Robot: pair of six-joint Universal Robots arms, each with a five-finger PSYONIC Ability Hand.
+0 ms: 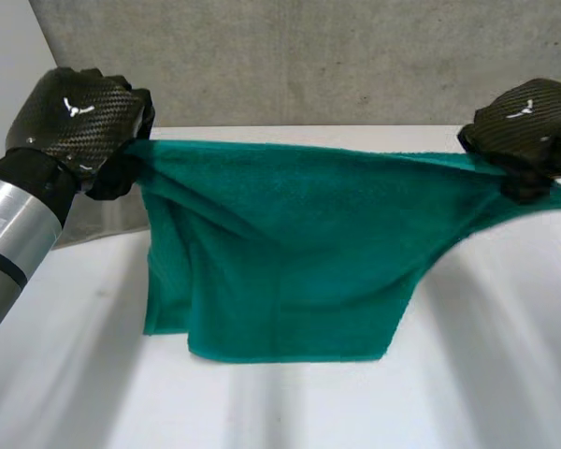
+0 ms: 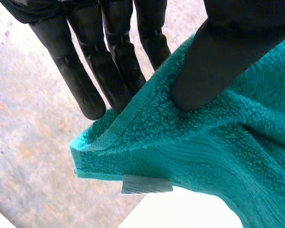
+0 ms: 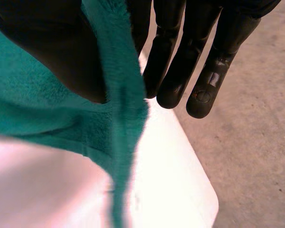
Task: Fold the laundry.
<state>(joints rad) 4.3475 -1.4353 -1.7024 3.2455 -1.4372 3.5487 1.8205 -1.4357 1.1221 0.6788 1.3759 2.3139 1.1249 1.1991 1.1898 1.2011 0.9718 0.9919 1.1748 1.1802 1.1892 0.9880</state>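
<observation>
A teal green towel [image 1: 290, 253] hangs stretched between my two hands above the white table [image 1: 486, 374], its lower edge hanging free above the tabletop. My left hand [image 1: 75, 117] holds the towel's upper left corner. In the left wrist view the thumb [image 2: 218, 61] presses the towel [image 2: 204, 142] against the fingers [image 2: 85, 80], and a white label [image 2: 145, 184] shows at the hem. My right hand [image 1: 528, 126] holds the upper right corner. In the right wrist view its thumb [image 3: 57, 52] pinches the towel's edge [image 3: 123, 95] against the fingers [image 3: 180, 57].
A grey concrete wall [image 1: 309, 56] stands behind the table. The table's rounded corner [image 3: 199, 199] shows under my right hand, with concrete floor [image 3: 256, 142] beyond it.
</observation>
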